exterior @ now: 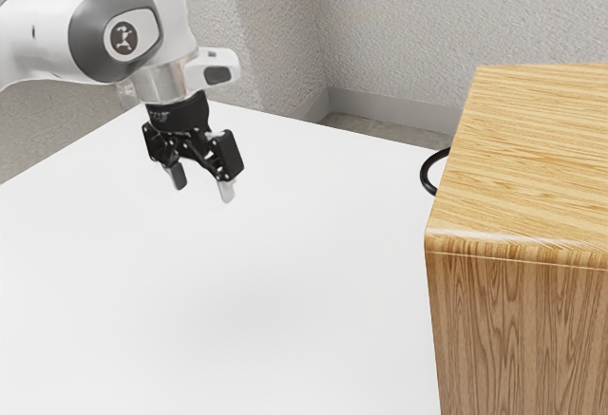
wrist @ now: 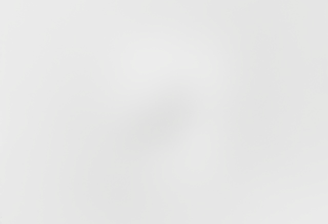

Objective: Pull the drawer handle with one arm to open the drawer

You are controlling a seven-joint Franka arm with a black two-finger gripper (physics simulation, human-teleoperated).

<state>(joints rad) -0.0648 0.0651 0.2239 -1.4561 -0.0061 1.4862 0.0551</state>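
Black two-finger gripper [exterior: 201, 187]: pale-tipped, fingers spread moderately wide, nothing between them. It hangs above the table [exterior: 237, 320], pointing down, well apart from the drawer handle [exterior: 429, 174].

Step in hand (judged): the approach, with the grasp not yet begun. To do it well, the hand probably needs to travel toward the exterior view's right and turn so that the fingers straddle the loop's thin bar from two sides. The fingers should close only once the bar sits deep between the pads. The pull should then run straight out from the hidden face, without twisting.

Handle: slim black loop, smooth and curved. It projects from the cabinet [exterior: 532, 149] face turned away from the camera, and only part of its arc shows. The drawer front is hidden, so its opening cannot be read.

Cabinet: wood-grain box, warm oak tone, with softly rounded edges and a slight sheen.

Table: matte white and flat. In the wrist view it carries a faint soft shadow [wrist: 164, 119].

Wall [exterior: 399, 26]: rough grey-white plaster with a pale skirting.
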